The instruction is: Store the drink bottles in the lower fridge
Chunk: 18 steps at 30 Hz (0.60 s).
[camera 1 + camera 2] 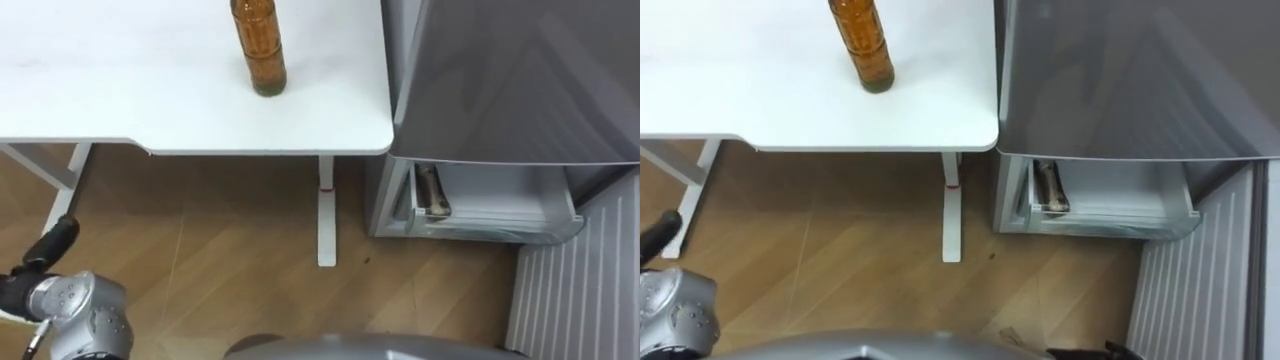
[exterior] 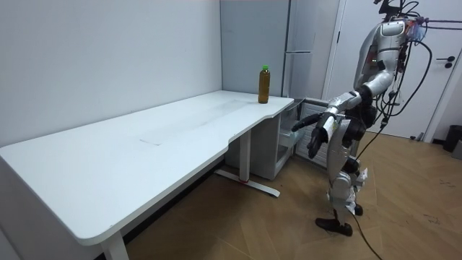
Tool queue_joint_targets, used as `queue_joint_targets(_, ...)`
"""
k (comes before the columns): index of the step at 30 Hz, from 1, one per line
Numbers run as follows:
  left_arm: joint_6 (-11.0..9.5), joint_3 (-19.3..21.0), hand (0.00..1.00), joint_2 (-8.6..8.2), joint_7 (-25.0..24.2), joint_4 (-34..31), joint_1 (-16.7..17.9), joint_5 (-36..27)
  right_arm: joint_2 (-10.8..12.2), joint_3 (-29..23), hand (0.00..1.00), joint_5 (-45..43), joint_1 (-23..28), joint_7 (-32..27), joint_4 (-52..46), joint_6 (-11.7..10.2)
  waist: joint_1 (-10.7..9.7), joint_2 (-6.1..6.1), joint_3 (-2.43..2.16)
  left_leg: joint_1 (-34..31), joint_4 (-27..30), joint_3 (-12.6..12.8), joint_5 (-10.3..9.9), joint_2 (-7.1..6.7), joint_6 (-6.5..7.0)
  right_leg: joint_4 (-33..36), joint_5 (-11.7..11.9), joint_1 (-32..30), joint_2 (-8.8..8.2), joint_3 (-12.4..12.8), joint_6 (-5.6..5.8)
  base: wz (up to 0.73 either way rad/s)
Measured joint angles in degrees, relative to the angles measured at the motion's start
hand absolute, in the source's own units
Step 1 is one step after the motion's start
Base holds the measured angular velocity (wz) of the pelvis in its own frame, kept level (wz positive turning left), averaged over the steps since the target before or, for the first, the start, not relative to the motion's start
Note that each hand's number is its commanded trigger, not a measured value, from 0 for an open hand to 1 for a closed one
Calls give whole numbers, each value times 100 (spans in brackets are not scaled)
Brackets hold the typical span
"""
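Fingers of my left hand (image 1: 48, 250), lower left, and right hand (image 2: 307, 123) hang loose, empty. The brown bottle (image 1: 262, 55) stands on the desk (image 1: 150, 100), top centre, left of the open fridge drawer (image 1: 500, 205).

Silver-grey humanoid, blk hands (image 2: 313, 143), dark joints, rnd metal wrist housing, cables at back

Amber drink bottle (image 1: 259, 48) upright near white table (image 1: 120, 90) edge, lower fridge drawer (image 1: 500, 203) open beside it
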Motion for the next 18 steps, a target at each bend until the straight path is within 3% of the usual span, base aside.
queue_joint_targets(6, -323, 19, 0, 147, 171, -667, -31, 865, 0, 0, 0, -5, 75, 1, 1, -129, -4, 10, 4, 5, -1, 3, -1, 0, -1, 1, 1, 8, 2, 16, 0, 0)
queue_joint_targets(13, -373, 23, 0, 181, 118, -1539, -38, 1480, -3, -15, 0, -109, 105, 18, 82, -145, -29, 34, 11, -18, 9, -42, -2, -2, -2, 2, 0, 4, 5, -9, -1, 2)
queue_joint_targets(18, -373, 19, 0, 309, -362, -1877, -179, 1660, -3, -20, 0, -236, 92, 37, 87, -118, -36, 68, 21, -55, 20, -75, -4, -4, -3, -4, 0, -11, 10, 34, -1, 2)
